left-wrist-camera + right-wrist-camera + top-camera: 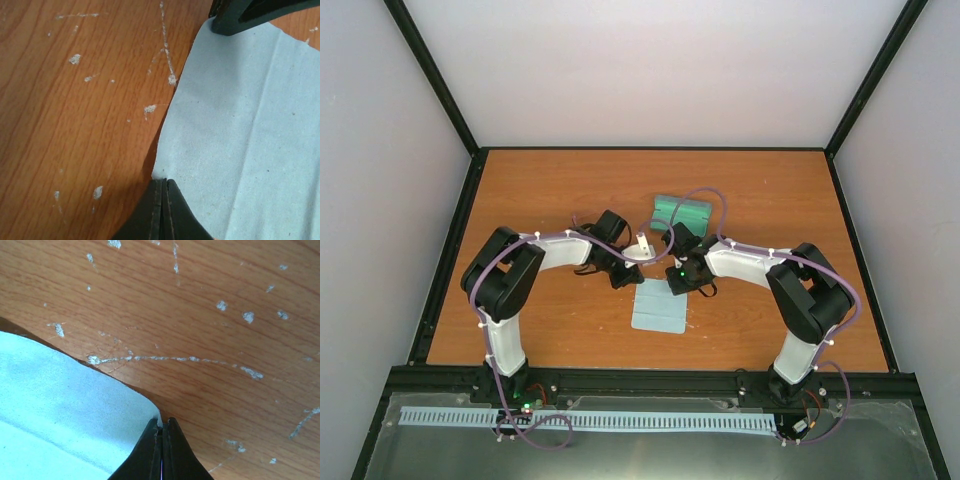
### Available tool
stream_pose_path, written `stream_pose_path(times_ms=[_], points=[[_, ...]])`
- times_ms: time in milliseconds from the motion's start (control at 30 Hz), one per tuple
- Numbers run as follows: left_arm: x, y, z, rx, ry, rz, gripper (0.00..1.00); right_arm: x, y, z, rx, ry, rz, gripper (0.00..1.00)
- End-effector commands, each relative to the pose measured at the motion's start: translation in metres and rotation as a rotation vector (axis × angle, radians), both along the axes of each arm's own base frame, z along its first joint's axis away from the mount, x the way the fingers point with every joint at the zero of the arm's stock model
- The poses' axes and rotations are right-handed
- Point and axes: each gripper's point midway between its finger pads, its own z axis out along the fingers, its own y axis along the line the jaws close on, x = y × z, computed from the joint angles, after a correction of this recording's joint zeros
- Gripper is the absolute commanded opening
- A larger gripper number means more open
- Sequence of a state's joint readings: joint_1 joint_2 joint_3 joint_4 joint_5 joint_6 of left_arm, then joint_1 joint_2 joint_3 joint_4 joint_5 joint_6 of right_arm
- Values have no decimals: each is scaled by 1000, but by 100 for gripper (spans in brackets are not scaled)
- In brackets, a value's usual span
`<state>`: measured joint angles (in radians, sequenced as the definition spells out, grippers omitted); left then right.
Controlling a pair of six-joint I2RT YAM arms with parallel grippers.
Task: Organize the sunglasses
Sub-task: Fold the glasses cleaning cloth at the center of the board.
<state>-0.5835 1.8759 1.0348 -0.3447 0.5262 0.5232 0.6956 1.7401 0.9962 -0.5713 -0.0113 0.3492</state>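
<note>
A pale blue square cloth [660, 308] lies on the wooden table in front of the two grippers. My left gripper [625, 279] is shut on the cloth's far left corner [161, 176]. My right gripper [678, 285] is shut on its far right corner [158, 419]. Both corners are raised a little off the wood, with shadow under the edges. The right gripper's fingers [240, 15] show at the top of the left wrist view. The sunglasses do not show clearly in any view. A small pale thing [642, 243] sits between the wrists; I cannot tell what it is.
A blue-green oblong case [682, 213] lies just behind the grippers near the table's middle. Black frame rails [450, 250] border the wooden table [540, 180]. The wood has white scuff marks [175, 358].
</note>
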Motion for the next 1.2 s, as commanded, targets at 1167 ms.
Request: stream_pose_path(times_ms=[1167], points=[[66, -4, 48, -82, -244, 69, 1, 63, -7, 39, -43, -204, 34, 3]])
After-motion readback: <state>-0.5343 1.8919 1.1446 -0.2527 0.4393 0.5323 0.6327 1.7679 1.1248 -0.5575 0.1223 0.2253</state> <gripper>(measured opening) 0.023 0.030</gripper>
